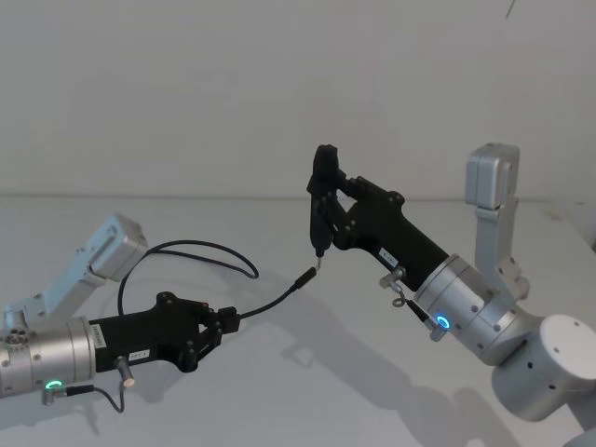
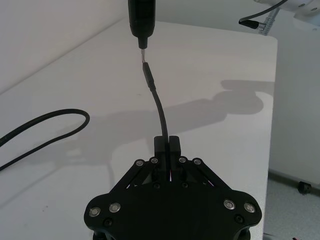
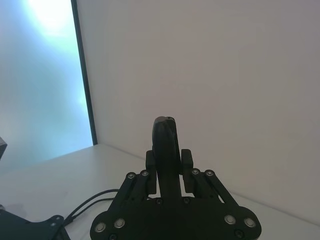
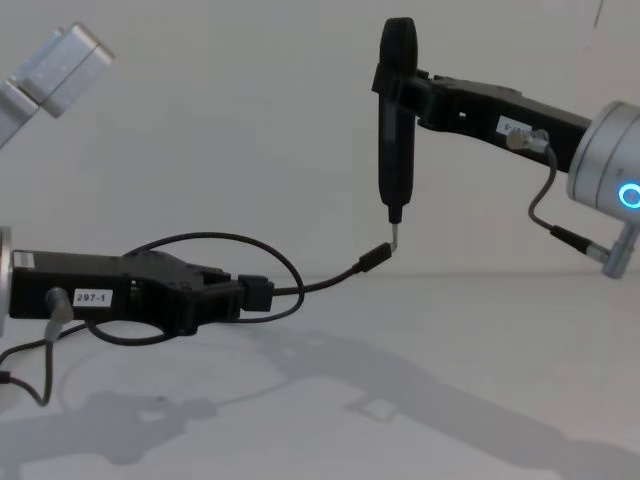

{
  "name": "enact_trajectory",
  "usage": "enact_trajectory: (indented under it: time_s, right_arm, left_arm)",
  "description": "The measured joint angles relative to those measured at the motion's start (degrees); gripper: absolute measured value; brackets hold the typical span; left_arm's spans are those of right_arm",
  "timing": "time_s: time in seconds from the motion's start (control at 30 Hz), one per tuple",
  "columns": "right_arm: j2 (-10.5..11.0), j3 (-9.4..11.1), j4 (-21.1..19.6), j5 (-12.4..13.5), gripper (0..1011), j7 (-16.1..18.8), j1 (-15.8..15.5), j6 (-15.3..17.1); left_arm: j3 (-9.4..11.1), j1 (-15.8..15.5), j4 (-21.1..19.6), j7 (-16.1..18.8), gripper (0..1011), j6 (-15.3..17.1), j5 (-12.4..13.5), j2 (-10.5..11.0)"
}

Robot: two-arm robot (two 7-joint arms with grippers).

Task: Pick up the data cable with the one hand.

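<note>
One data cable [image 1: 200, 250] clamped in left gripper [image 1: 231, 320]; right gripper [image 1: 321, 191] clamps one black pointed tool [image 4: 396, 125].

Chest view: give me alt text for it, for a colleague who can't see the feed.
The left gripper is shut on the data cable, holding it above the table, the plug jutting forward. The right gripper holds an upright black tool, tip just above the plug.

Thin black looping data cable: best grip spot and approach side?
The thin black data cable's straight stretch behind its small plug, from the robot's left, jaws across it; the loops farther back curl loosely. The black left pincer is shut there.
</note>
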Motion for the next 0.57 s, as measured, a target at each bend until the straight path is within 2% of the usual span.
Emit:
enact_trajectory:
  time_s: [0.57]
  right_arm:
    - [0.81, -0.59, -0.63, 1.12, 283, 0.53, 0.03, 1.28]
  left_arm:
    - [0.00, 0.00, 0.00, 0.00, 48, 0.00, 0.00, 0.00]
